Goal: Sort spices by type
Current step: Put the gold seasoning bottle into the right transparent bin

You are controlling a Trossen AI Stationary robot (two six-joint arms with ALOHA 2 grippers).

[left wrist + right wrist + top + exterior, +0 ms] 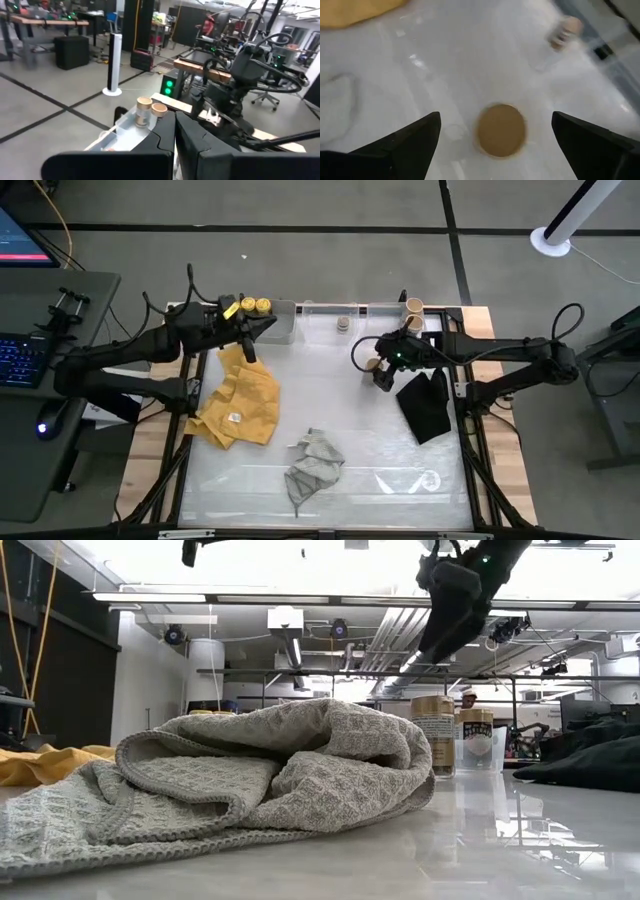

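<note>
High view, left to right: left gripper (243,332) with fingers pressed together and holding nothing, raised over the table's far-left corner; two gold-topped jars (255,305) side by side in the grey bin (282,327) just beyond it; yellow cloth (240,400) below the gripper; grey cloth (312,465) near the front middle. Along the far edge, a clear bin (330,315) holds one small jar (343,324), and two tan jars stand at its right end. Right gripper (382,375), spread wide, hangs over a tan jar (371,364) on the table; black cloth (425,405) lies just right of it.

Low view: grey cloth (250,785) fills the foreground and hides most of the table; yellow cloth (45,762) shows at far left; two tan jars (434,732) stand right of centre, the right arm above them.

Left wrist view: closed fingers (165,142) at the front; beyond them two pale-topped tan jars (150,110) at the bin end, which the high view shows less clearly.

Right wrist view: only this one shows the tan jar (501,129) centred between the wide fingers (410,137), untouched, seen from above; a further small jar (564,30) stands well apart.
</note>
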